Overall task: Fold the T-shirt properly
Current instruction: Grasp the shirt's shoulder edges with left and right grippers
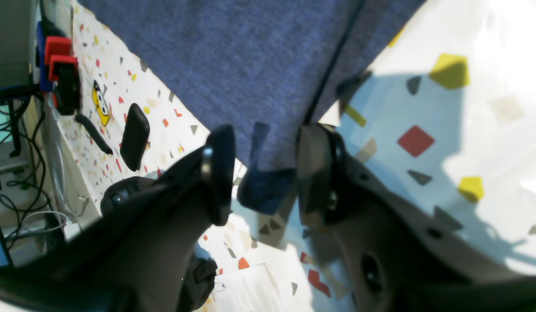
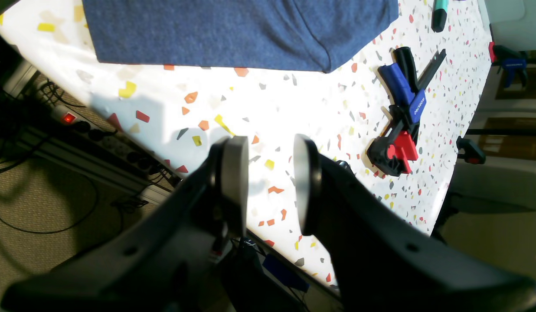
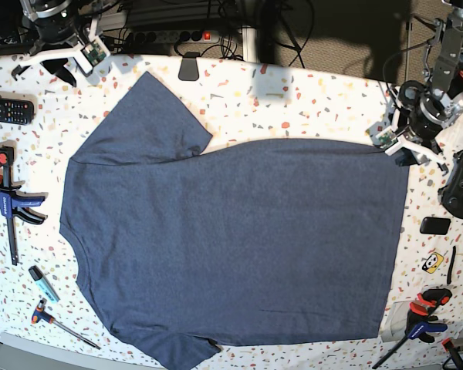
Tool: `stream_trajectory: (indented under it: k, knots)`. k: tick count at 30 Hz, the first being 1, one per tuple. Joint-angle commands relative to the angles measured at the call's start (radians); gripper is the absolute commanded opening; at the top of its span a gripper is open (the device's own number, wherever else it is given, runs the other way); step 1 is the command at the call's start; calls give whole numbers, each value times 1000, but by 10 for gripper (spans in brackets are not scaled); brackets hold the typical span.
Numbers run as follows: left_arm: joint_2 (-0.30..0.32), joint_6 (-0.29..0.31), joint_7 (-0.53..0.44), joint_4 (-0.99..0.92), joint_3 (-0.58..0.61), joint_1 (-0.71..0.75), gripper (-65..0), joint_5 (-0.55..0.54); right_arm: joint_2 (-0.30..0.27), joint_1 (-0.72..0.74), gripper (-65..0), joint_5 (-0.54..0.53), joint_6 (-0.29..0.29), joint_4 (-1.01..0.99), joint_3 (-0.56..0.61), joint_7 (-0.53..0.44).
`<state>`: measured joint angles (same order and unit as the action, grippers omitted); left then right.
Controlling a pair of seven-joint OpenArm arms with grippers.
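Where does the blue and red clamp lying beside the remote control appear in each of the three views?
Left wrist: not in it; the clamp at upper left is another one.
Right wrist: the blue and red clamp lies at right.
Base: at the left edge.
Shared landmark: the T-shirt.

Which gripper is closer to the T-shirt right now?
Left. The left gripper is closing above the T-shirt hem corner; the right gripper hovers off its sleeve.

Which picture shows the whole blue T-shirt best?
The base view: the T-shirt lies spread flat on the table, all of it visible. The left wrist view shows only one corner near the left gripper; the right wrist view shows one sleeve edge.
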<state>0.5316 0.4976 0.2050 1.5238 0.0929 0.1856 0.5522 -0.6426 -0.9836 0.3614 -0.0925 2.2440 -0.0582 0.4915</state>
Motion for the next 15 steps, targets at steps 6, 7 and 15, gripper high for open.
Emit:
stream_trajectory:
  k: [6,7,15]
  knots:
    - [15,16,3,6,-6,-3,-650,-89,-9,-8,-471,6,26,17,-7,-41]
    - [15,16,4,6,-6,-3,-650,-112,-9,-8,-471,6,26,17,-7,-51]
    - [14,15,3,7,-6,-3,-650,-207,-10,-8,-443,37,-56,-4,-7,-35]
